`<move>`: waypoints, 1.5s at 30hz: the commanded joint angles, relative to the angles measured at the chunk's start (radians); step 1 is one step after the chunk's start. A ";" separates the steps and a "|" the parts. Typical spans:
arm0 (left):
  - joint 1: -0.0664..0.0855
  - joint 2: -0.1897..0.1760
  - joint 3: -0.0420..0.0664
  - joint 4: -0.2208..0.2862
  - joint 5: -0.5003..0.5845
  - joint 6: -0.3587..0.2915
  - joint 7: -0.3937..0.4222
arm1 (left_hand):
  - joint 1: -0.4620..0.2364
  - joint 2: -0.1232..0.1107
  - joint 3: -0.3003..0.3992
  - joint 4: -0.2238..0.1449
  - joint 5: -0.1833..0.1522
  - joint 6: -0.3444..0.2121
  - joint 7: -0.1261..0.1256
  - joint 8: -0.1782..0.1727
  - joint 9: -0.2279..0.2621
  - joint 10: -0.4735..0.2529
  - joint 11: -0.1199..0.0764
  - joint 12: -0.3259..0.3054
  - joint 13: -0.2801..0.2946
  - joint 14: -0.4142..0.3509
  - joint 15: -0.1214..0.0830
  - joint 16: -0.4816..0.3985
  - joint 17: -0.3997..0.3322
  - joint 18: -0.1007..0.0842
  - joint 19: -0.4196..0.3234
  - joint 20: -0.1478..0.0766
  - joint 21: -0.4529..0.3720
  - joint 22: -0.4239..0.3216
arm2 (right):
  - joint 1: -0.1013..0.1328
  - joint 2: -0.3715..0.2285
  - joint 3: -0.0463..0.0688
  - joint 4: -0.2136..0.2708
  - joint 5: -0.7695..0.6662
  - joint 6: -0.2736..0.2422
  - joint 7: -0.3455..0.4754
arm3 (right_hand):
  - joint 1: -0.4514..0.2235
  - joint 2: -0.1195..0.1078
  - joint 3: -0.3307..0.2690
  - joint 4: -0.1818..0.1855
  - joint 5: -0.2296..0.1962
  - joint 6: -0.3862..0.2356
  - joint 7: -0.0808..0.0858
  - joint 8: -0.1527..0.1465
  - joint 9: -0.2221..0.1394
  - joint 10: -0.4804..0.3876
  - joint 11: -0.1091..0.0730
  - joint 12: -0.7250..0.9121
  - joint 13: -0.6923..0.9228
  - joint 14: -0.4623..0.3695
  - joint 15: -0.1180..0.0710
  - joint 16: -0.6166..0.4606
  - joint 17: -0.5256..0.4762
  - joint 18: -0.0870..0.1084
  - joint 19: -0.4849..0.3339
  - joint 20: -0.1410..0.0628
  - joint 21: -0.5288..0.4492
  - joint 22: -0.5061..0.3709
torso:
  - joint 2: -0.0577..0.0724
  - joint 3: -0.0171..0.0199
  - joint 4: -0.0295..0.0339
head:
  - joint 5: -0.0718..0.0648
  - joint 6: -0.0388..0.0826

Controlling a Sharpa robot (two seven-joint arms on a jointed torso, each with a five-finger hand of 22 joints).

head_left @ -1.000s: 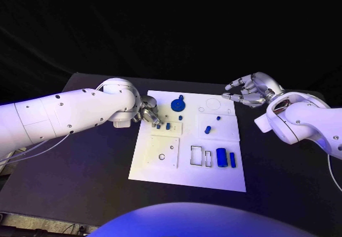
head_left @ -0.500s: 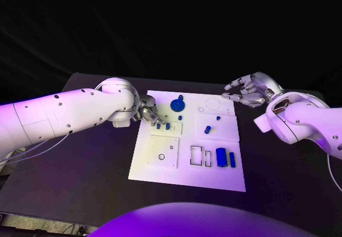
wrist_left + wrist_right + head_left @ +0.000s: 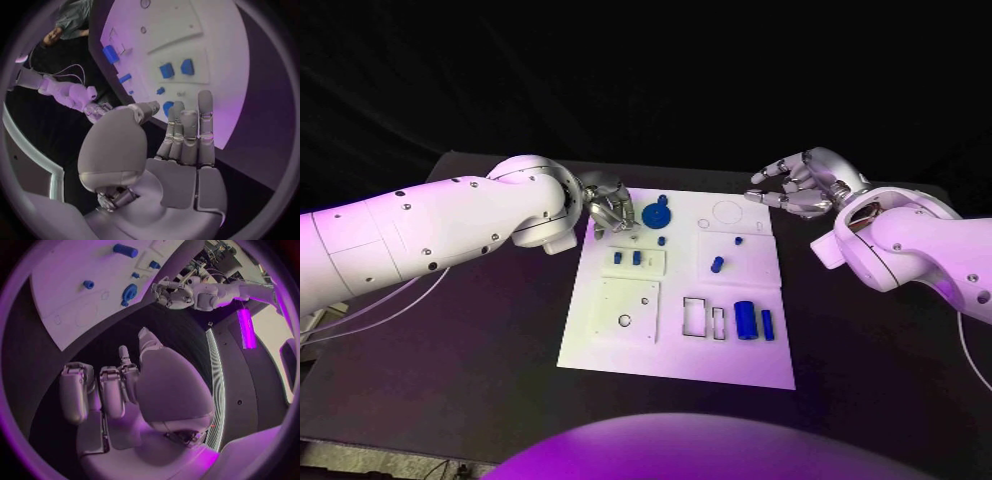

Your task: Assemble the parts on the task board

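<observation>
The white task board [image 3: 678,345] lies in the middle of the black table. On it are a round blue disc [image 3: 658,212], two small blue pieces [image 3: 627,257] standing in a raised plate, a blue peg [image 3: 718,264] and a blue cylinder [image 3: 747,318]. My left hand [image 3: 606,212] hovers at the board's far left corner, just left of the disc, its fingers [image 3: 187,132] straight and holding nothing. In the left wrist view the two small pieces [image 3: 176,68] lie beyond the fingertips. My right hand [image 3: 798,186] hangs past the board's far right corner, loosely curled and holding nothing.
A second white plate [image 3: 626,305] with holes sits on the board's left side, with rectangular cut-outs [image 3: 704,317] beside it. A slim blue bar [image 3: 769,323] lies by the cylinder. Bare black table [image 3: 473,350] surrounds the board.
My left hand has drawn back from the two small blue pieces to the board's far left corner, beside the disc. The right hand has not moved.
</observation>
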 commanded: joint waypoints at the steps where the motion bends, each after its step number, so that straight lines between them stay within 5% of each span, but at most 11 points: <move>1: 0.000 0.014 -0.002 0.006 0.004 -0.148 0.212 | 0.060 -0.012 0.029 -0.037 -0.002 -0.017 0.021 -0.025 -0.043 -0.055 0.020 -0.062 -0.060 -0.078 0.018 -0.051 -0.076 0.011 -0.022 0.015 -0.037 -0.022 | -0.001 0.000 0.000 0.000 -0.010 0.009 0.005 | -0.008 -0.001 0.003 0.001 0.003 -0.002 -0.005 0.002 -0.002 0.000 -0.009 -0.007 0.107 0.087 -0.008 -0.006 0.183 0.000 0.017 -0.007 -0.005 0.177 | 0.001 -0.0004 -0.0010 | -0.004 0.005; 6: 0.000 0.047 -0.017 -0.008 -0.145 -0.186 0.312 | 0.128 -0.030 0.019 -0.111 -0.006 -0.011 0.023 -0.072 -0.125 -0.080 0.029 -0.146 -0.163 -0.112 0.025 -0.033 -0.110 0.013 -0.039 0.021 -0.017 -0.005 | -0.001 0.000 0.000 0.001 -0.010 0.009 0.006 | -0.011 -0.001 0.004 0.001 0.002 -0.003 -0.005 0.003 -0.002 -0.001 -0.009 -0.007 0.107 0.087 -0.008 -0.007 0.182 0.000 0.017 -0.007 -0.006 0.176 | 0.001 0.0000 0.0002 | -0.009 0.012; 16: -0.003 0.113 -0.041 -0.083 -0.412 -0.131 0.368 | 0.130 -0.040 -0.064 -0.158 -0.008 0.058 0.004 -0.137 -0.234 -0.076 0.025 -0.214 -0.270 -0.113 0.025 0.033 -0.147 0.014 -0.058 0.024 0.020 0.022 | -0.001 0.003 0.000 0.000 -0.010 0.010 0.007 | -0.011 -0.001 0.004 0.001 0.002 -0.003 -0.005 0.003 -0.002 -0.001 -0.009 -0.007 0.107 0.087 -0.008 -0.007 0.182 0.000 0.017 -0.007 -0.006 0.176 | 0.001 0.0002 0.0000 | -0.008 0.018; 19: -0.004 0.130 -0.044 -0.106 -0.463 -0.095 0.368 | 0.125 -0.039 -0.085 -0.162 -0.006 0.092 -0.004 -0.162 -0.268 -0.062 0.023 -0.226 -0.300 -0.052 0.023 0.118 -0.082 0.014 -0.041 0.024 0.039 0.032 | -0.001 0.004 0.000 0.000 -0.010 0.010 0.007 | -0.011 -0.001 0.004 0.001 0.002 -0.003 -0.005 0.003 -0.002 -0.001 -0.009 -0.007 0.107 0.087 -0.008 -0.007 0.182 0.000 0.017 -0.007 -0.006 0.176 | 0.001 0.0002 -0.0004 | -0.008 0.019; 33: -0.013 0.167 -0.046 -0.154 -0.521 0.005 0.371 | 0.118 -0.036 -0.078 -0.161 -0.005 0.189 -0.023 -0.226 -0.316 -0.003 0.015 -0.270 -0.362 0.030 0.018 0.236 0.007 0.014 -0.024 0.021 0.083 0.059 | -0.001 0.006 0.000 0.000 -0.010 0.009 0.007 | -0.011 -0.001 0.004 0.001 0.002 -0.003 -0.005 0.003 -0.002 -0.001 -0.009 -0.007 0.107 0.087 -0.008 -0.007 0.182 0.000 0.017 -0.007 -0.006 0.176 | 0.001 0.0001 -0.0005 | -0.012 0.017; 45: -0.025 0.184 -0.046 -0.174 -0.528 0.022 0.377 | 0.125 -0.031 -0.063 -0.168 -0.004 0.225 -0.021 -0.252 -0.327 0.037 0.008 -0.298 -0.384 0.058 0.012 0.268 0.035 0.014 -0.019 0.016 0.103 0.071 | -0.001 0.006 0.000 0.002 -0.010 0.008 0.006 | -0.011 -0.001 0.004 0.001 0.002 -0.003 -0.005 0.003 -0.002 -0.001 -0.009 -0.007 0.107 0.087 -0.008 -0.007 0.182 0.000 0.017 -0.007 -0.006 0.176 | 0.002 -0.0002 0.0003 | -0.016 0.018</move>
